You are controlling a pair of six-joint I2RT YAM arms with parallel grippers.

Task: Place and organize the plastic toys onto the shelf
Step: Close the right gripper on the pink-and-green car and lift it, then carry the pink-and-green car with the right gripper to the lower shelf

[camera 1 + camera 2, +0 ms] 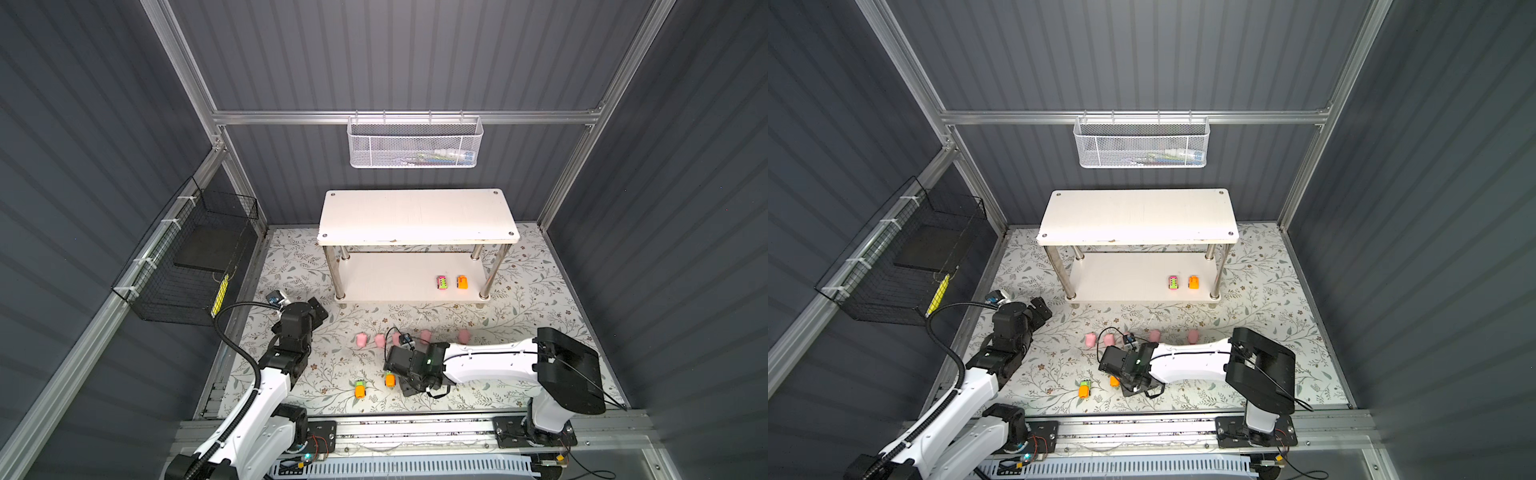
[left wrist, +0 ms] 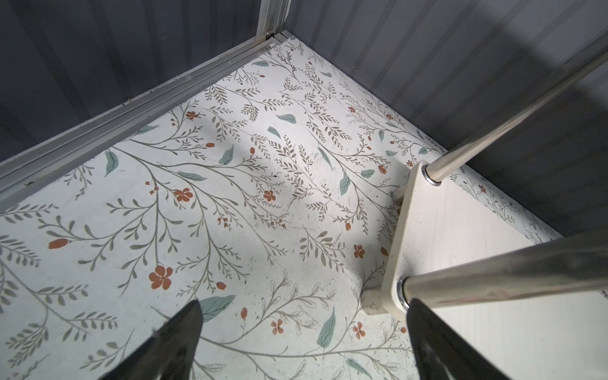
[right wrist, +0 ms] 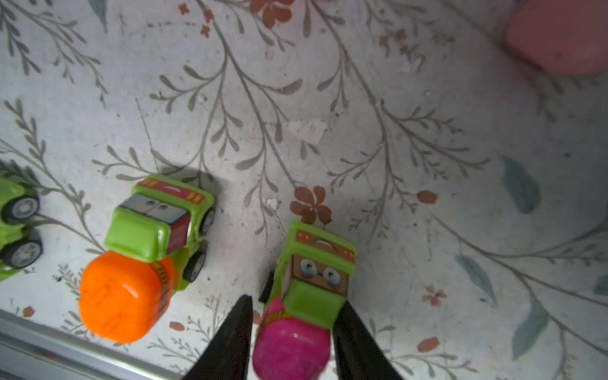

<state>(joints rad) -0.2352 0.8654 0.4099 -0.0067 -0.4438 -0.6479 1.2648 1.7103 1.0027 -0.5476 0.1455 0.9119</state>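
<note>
Right fingers (image 3: 230, 339) astride one car (image 3: 309, 289); two cars (image 1: 441, 282) (image 1: 462, 282) on shelf (image 1: 386, 278); five pigs (image 1: 361, 340) (image 1: 379, 340) (image 1: 396, 337) (image 1: 424, 336) (image 1: 463, 336).

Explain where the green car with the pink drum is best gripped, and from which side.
Grip the pink-drum car across its flat flanks, coming down from above: it stands upright on its wheels, and the rounded drum might slip.

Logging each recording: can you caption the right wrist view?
Right claw brackets a green-and-pink toy truck on the floral mat, beside a green-and-orange toy truck.
</note>
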